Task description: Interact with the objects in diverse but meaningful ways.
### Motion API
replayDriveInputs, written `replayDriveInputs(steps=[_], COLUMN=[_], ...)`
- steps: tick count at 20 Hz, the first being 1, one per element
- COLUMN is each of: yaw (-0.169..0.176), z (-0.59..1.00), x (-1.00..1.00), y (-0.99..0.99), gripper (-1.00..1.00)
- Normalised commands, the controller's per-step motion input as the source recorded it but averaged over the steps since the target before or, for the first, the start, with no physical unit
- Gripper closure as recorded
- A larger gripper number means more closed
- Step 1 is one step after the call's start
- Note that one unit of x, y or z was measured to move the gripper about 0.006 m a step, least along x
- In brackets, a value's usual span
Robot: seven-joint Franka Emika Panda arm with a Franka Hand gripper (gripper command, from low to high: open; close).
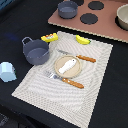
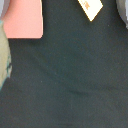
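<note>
A grey-blue two-handled pot (image 1: pixel 35 51) stands upright at the exterior view's left, just off the striped placemat (image 1: pixel 95 75). The flat yellow box with red print (image 1: pixel 49 37) lies by the mat's far corner and also shows in the wrist view as the yellow box (image 2: pixel 90 7). A yellow banana (image 1: pixel 83 40) lies on the mat's far edge. The small white piece (image 1: pixel 68 65) rests on a tan plate (image 1: pixel 59 64). A pale blue carton (image 1: pixel 7 72) stands at the far left. The gripper's fingers show at the wrist view's top corners.
A knife (image 1: pixel 80 57) and a fork (image 1: pixel 65 80) with orange handles flank the plate. A pink stove board (image 1: pixel 100 20) with black burners carries a second grey pot (image 1: pixel 67 8) and a beige bowl (image 1: pixel 123 16). The wrist view shows dark tabletop (image 2: pixel 70 80) and the pink board's corner (image 2: pixel 22 20).
</note>
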Motion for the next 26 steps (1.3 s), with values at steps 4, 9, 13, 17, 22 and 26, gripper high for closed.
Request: replayDriveInputs(steps=[4, 9, 13, 17, 22, 26], yaw=[0.028, 0.025, 0.010, 0.040, 0.103, 0.201], z=[-1.00, -0.97, -0.67, -0.65, -0.51, -0.30], x=[0.00, 0.00, 0.00, -0.13, -0.14, -0.11], y=[-0.22, -0.22, -0.18, -0.24, -0.16, -0.19], gripper=[-1.00, -1.00, -1.00, -1.00, -1.00, -1.00])
